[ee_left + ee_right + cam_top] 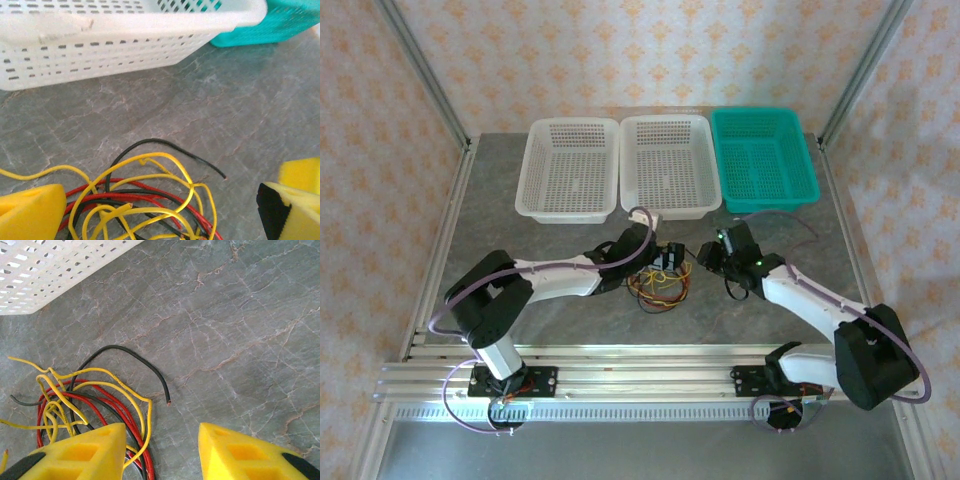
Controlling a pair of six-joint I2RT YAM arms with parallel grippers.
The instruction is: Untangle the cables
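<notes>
Cables (660,285) tangled, lying flat — black end (200,162) outward

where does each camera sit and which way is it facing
top external: above, behind the arm bases, looking down on the table; both arms, left hand, right hand.
left wrist: low over the cables, facing the white basket; its open yellow fingers at bottom.
right wrist: looking down at the cables; its open fingers at bottom.
shared: both wrist views catch the black cable end.
</notes>
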